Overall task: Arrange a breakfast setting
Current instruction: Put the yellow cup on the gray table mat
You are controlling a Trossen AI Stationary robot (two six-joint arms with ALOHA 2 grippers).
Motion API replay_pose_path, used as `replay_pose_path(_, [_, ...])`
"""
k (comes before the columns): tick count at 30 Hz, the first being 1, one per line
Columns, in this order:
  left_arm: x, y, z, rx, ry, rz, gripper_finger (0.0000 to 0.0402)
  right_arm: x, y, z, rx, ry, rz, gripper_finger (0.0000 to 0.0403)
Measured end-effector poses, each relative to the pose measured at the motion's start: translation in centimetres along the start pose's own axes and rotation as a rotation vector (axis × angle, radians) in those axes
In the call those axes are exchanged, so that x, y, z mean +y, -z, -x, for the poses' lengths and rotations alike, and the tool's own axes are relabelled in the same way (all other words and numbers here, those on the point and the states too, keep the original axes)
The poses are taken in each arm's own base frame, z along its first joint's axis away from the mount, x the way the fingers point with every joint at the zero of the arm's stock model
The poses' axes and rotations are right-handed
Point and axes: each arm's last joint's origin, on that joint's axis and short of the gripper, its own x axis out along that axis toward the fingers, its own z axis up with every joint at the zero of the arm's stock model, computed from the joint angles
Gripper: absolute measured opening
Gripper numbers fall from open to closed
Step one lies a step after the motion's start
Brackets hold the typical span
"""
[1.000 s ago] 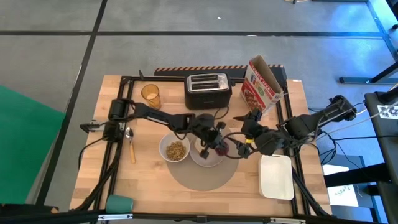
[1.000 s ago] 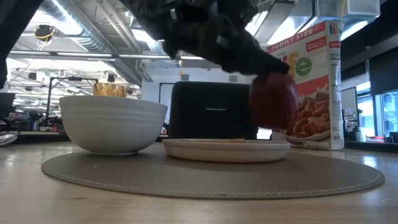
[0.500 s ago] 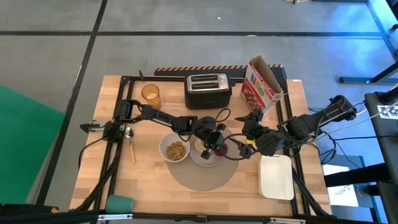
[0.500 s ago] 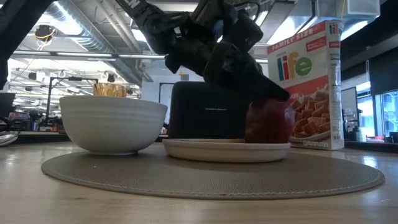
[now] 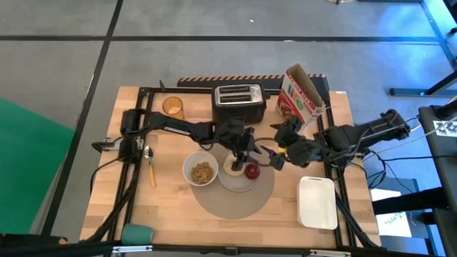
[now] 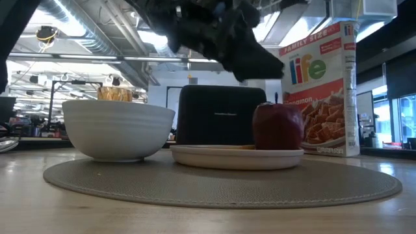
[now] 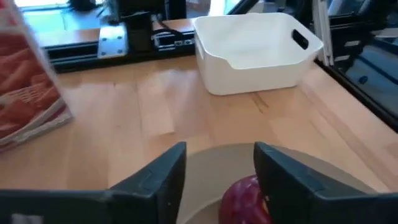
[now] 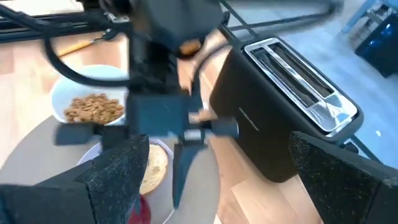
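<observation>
The red fruit (image 6: 278, 125) stands on the small white plate (image 6: 237, 156), beside a bagel (image 8: 152, 168). The plate and the white bowl (image 5: 201, 172) of cereal rest on the round grey mat (image 5: 239, 200). My left gripper (image 5: 244, 155) hangs open just above the fruit (image 7: 245, 199), with a finger (image 7: 155, 180) on either side and clear of it. My right gripper (image 5: 275, 158) stands open to the plate's right, holding nothing. The amber tumbler (image 5: 172, 107) and the wooden-handled spoon (image 5: 150, 165) are at the table's left.
A black toaster (image 5: 239, 103) and a cereal box (image 5: 300, 96) stand at the far side, behind the mat. A white rectangular tray (image 5: 318, 202) lies at the near right. A teal cup lies at the near left.
My left gripper has brought the red fruit down onto the plate, opened and let go. It has then risen clear, drawing back toward the far edge. The fruit now stands upright on the plate. My right gripper has shifted a little toward the far edge.
</observation>
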Motion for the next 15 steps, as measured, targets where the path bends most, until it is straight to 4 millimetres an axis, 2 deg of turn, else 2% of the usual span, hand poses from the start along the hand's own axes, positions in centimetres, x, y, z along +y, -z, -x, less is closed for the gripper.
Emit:
replay_pose_path(3, [0.0,-1.6,2.7,0.046,-0.099,0.049,0.0199,-0.6,-0.2,-0.5,0.011,0.013,-0.019,0.0379])
replay_pose_path(8, [0.6,-4.1,10.2,0.148,-0.361,0.275,0.0206,-1.8,-0.7,-0.8,0.008,0.023,-0.063,0.0379])
replay_pose_path(12, [0.5,-4.4,16.3,0.254,-0.53,0.42,0.0206,-2.6,-1.2,-1.1,-0.005,0.018,-0.106,0.0379])
replay_pose_path(15, [0.3,-3.5,19.9,0.392,-0.662,0.488,0.0206,-3.1,-1.6,-1.3,-0.017,0.005,-0.126,0.0379])
